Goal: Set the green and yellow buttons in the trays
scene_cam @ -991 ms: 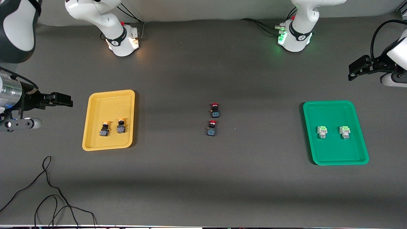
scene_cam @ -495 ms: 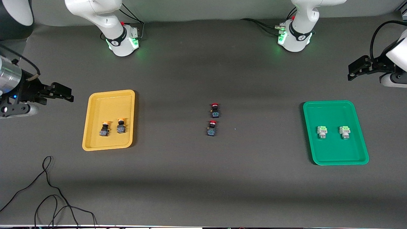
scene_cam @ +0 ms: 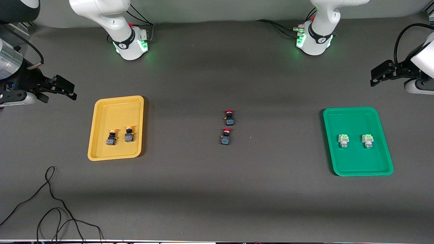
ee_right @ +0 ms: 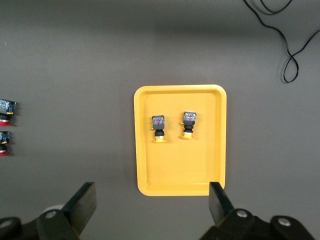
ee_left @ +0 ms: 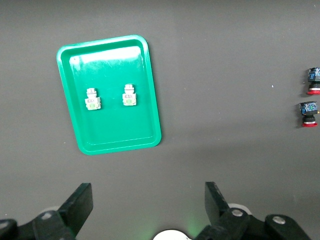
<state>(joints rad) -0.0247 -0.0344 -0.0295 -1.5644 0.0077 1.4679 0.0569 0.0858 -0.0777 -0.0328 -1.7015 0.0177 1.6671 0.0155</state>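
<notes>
Two orange-yellow buttons [scene_cam: 112, 136] [scene_cam: 129, 134] lie in the mustard yellow tray [scene_cam: 117, 101], also seen in the right wrist view as buttons [ee_right: 158, 128] [ee_right: 188, 124] in the tray [ee_right: 175, 170]. Two light-green buttons [scene_cam: 343, 140] [scene_cam: 367, 140] lie in the green tray [scene_cam: 356, 110]; the left wrist view shows these buttons [ee_left: 93, 98] [ee_left: 129, 95] and the tray [ee_left: 110, 130]. My right gripper [scene_cam: 66, 89] [ee_right: 151, 199] hangs open and empty over bare table beside the yellow tray. My left gripper [scene_cam: 374, 78] [ee_left: 148, 200] hangs open and empty over bare table beside the green tray.
Two red-capped black buttons [scene_cam: 229, 117] [scene_cam: 226, 136] lie mid-table between the trays. A loose black cable [scene_cam: 51, 203] curls on the table near the front camera at the right arm's end. Both arm bases [scene_cam: 130, 44] [scene_cam: 315, 40] glow green.
My right gripper has pulled back toward the robots' side, away from the yellow tray. The right base light went from amber to green. The left gripper barely shifted.
</notes>
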